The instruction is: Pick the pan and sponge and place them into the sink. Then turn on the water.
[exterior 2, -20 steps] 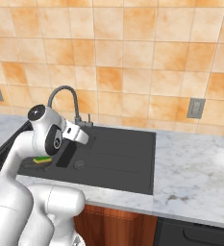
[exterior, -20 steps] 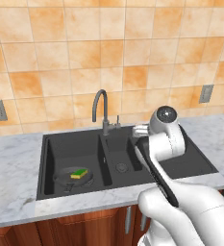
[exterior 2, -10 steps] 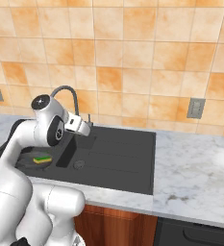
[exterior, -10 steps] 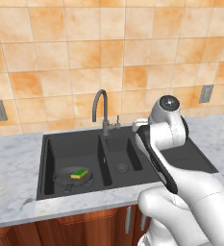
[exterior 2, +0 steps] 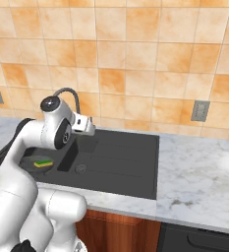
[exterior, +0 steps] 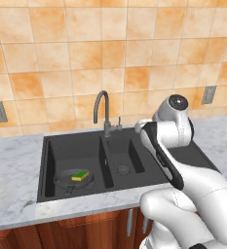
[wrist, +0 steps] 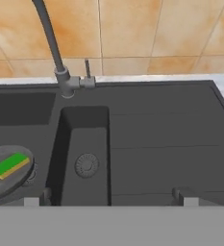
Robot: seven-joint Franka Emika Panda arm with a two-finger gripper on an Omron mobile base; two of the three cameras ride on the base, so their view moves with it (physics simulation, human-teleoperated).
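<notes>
We find the pan (exterior: 74, 179) already lying in the large left basin of the sink (exterior: 149, 164), and the sponge (exterior: 80, 175) resting on top of it, green side up. The hand view shows the same: the pan (wrist: 7, 173) at the left edge with the sponge (wrist: 9, 165) on it, down inside the basin. So we judge the two placing steps done.

What is left is the water. No stream falls from the spout of the faucet (exterior: 102, 110), and the small middle basin and its drain (wrist: 86, 165) look dry. The small lever (wrist: 87, 68) beside the faucet base stands upright, apparently untouched.

Our hand (wrist: 110, 198) is empty, its two fingers spread wide apart, and it hangs above the sink over the middle basin and drainboard, facing the faucet base and the tiled wall. In the right base view the hand (exterior 2: 83, 124) sits close to the gooseneck but apart from it. We judge the next job is to reach the lever and turn it.
</notes>
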